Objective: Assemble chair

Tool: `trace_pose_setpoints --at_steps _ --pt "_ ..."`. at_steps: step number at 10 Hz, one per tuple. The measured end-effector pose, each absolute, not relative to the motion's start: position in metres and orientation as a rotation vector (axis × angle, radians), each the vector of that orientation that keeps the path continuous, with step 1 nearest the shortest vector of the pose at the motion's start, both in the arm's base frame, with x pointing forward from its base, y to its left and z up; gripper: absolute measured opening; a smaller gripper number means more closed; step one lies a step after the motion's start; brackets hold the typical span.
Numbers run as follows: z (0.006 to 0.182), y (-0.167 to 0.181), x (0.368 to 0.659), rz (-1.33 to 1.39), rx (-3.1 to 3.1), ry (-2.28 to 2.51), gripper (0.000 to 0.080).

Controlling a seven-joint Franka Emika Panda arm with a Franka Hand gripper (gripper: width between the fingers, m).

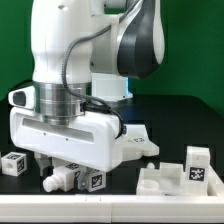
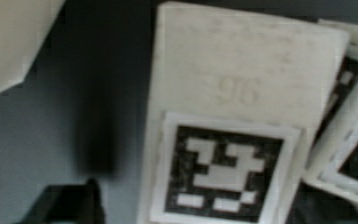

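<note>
The chair was in loose white parts on the table point(image 1: 120, 208), none visibly joined. The part that mattered was a tagged bar point(image 2: 229, 110), lying flat with its tag facing up. It sat directly below the gripper point(image 1: 60, 165), which hung low over the table, so the coming move looked like closing the fingers on the bar rather than a sideways reach. The bar's long axis ran lengthwise through the wrist view, and a second tagged part point(image 2: 357, 120) lay just beside it.

The exterior view showed at least 5 pieces: 1 cube point(image 1: 12, 163) toward that view's left, 1 short piece point(image 1: 66, 181) under the hand, 1 part point(image 1: 140, 146) behind, 1 notched piece point(image 1: 162, 181) and 1 tagged block point(image 1: 197, 166) toward its right. There was 1 arm point(image 1: 70, 50). Its fingers showed below the hand, and they were apart.
</note>
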State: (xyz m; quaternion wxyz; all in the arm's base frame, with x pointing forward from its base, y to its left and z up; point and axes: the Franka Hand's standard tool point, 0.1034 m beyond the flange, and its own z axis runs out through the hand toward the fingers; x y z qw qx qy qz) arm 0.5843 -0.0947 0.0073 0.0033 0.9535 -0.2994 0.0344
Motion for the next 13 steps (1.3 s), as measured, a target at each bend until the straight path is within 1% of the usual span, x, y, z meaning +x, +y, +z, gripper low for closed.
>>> trace_pose_setpoints --at_steps 1,2,3,4,6,7,8,9,10,11,12,13 --pt "0.007 -0.095 0.584 0.108 2.989 -0.938 0.0383" --pt "0.007 -0.095 0.585 0.108 2.989 -0.939 0.0383" --pt "0.009 -0.095 0.585 0.103 2.995 -0.914 0.0282" --pt "0.025 -0.097 0.593 0.088 3.024 -0.841 0.0282" --pt "0.065 -0.091 0.608 0.106 3.063 -0.776 0.0282" --pt "0.083 -0.076 0.613 0.134 3.079 -0.606 0.0282" --pt "0.099 -0.054 0.611 0.159 3.095 -0.523 0.0282" --pt "0.112 -0.023 0.603 0.184 3.118 -0.451 0.0282" --pt "0.118 0.007 0.593 0.201 3.131 -0.409 0.0282" --pt "0.118 0.031 0.587 0.215 3.132 -0.310 0.0282" --pt "0.114 0.041 0.584 0.214 3.129 -0.198 0.0284" --pt "0.114 0.035 0.585 0.214 3.127 -0.063 0.0284"
